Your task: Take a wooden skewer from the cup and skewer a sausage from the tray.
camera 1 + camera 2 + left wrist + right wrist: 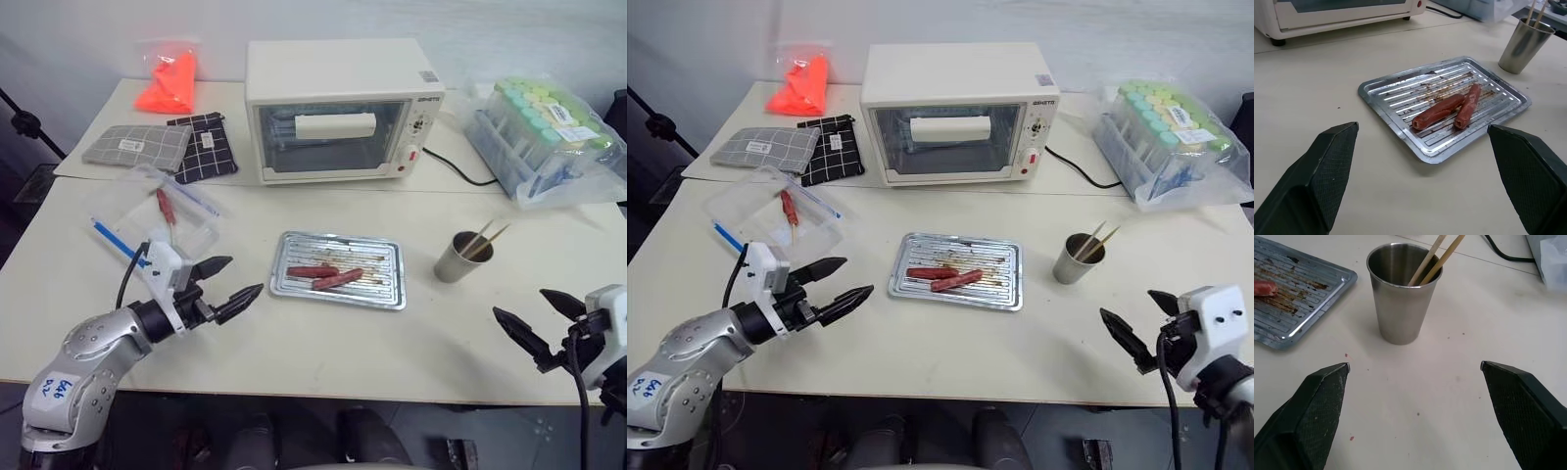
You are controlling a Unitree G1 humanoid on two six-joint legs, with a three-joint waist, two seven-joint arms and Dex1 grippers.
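With both arms poised low over the bench [323,352], the right claw [537,318] hangs with its black fingers spread wide and nothing between them. Straight ahead of it, at about its eleven o'clock in the head view and near but not touching, stands the cup [460,258], upright, with two wooden sticks leaning out of the rim; either could serve as the wooden skewer [1442,258]. Over on the other side, the left claw [225,283] is just as wide apart and just as empty, pointing across toward the tray [390,291] at its three o'clock. On that ridged, grease-stained floor lie two sausages side by side, touching or nearly so; the nearer sausage [1468,105] sits aslant beside its twin.

By my reading, nothing of the task is done yet: this is the approach to the first step, the reach for a stick. That next move calls for the right claw to travel forward and up to the protruding stick ends, then close on a very thin target without knocking the light cup over. Past the tray, at twelve o'clock, sits the toaster oven [338,108], well clear of the action.
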